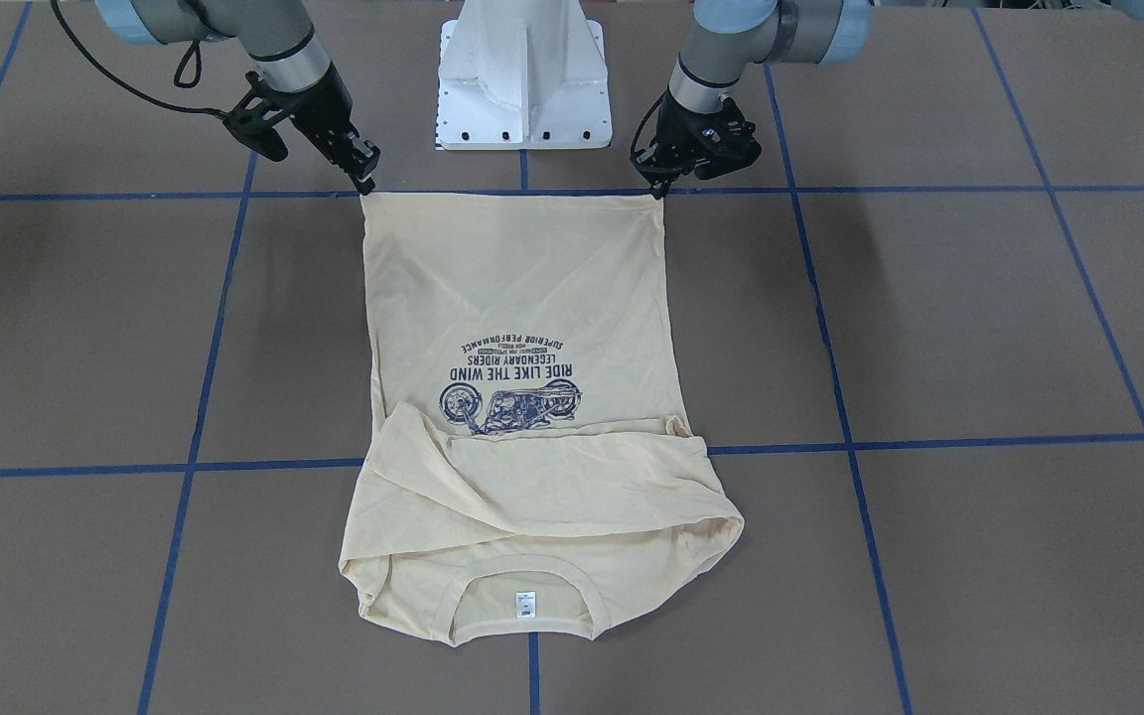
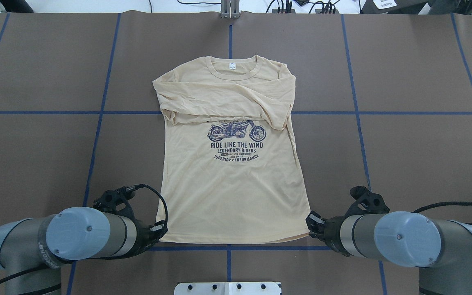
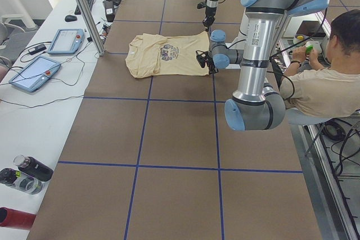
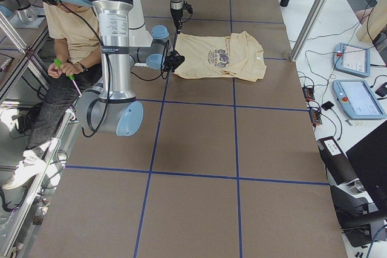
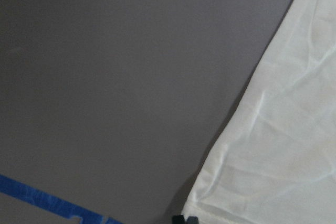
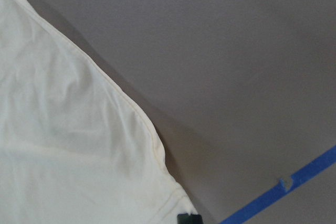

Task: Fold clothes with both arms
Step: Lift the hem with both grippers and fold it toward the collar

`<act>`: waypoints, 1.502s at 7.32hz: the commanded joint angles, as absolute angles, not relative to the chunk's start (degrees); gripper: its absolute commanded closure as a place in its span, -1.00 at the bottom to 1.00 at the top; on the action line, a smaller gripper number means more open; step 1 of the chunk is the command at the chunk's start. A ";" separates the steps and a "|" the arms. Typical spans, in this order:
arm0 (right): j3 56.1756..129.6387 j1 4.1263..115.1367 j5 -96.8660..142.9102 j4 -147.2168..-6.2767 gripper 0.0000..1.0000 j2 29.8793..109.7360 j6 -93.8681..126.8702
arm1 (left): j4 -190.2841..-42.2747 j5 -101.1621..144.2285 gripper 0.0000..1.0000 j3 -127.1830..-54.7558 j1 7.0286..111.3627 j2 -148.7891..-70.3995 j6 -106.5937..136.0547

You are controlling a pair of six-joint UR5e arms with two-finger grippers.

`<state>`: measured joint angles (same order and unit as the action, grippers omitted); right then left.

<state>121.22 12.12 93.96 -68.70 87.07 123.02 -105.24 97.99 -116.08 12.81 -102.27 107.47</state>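
Two tools, both down at the hem! In the front-facing view the left tool (image 1: 656, 187) sits at the upper right of the shirt with its tip at that hem corner. The right tool (image 1: 366, 181) sits at the upper left with its tip at the other corner. Both look narrow at the tip, and they have pinched the cloth. The wrist views show just a sliver of black fingertip at the bottom edge, beside the corner.

Outward from there, the hem (image 1: 512, 197) runs straight between them. The T-shirt (image 1: 522, 288) lies flat and print-up in the middle of the frame on the tabletop (image 1: 979, 318), with its collar and neck label (image 1: 525, 605) at bottom centre. Both sleeves (image 1: 552, 487) are folded in across the chest, right against the motorcycle print (image 1: 512, 382).

Handling, by my read: this is thin, light, limp fabric with no stiffness, so it will sag between two grips and may drag on the tabletop. The hem corners look like the places to hold, with both layers pinched and lifted level so the sleeves don't slide out.
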 commanded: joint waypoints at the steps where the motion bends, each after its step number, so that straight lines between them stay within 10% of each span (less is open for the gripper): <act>1: 123.30 12.13 94.57 -68.91 1.00 88.84 123.05 | -104.68 98.17 1.00 -123.10 12.92 -99.16 107.84; 7: 132.19 15.62 103.78 -69.26 1.00 91.68 125.51 | -100.37 102.57 1.00 -131.84 13.70 -100.54 115.76; 11: 115.63 38.01 121.17 -70.22 1.00 75.20 125.16 | -100.19 103.18 1.00 -125.02 29.58 -106.93 103.55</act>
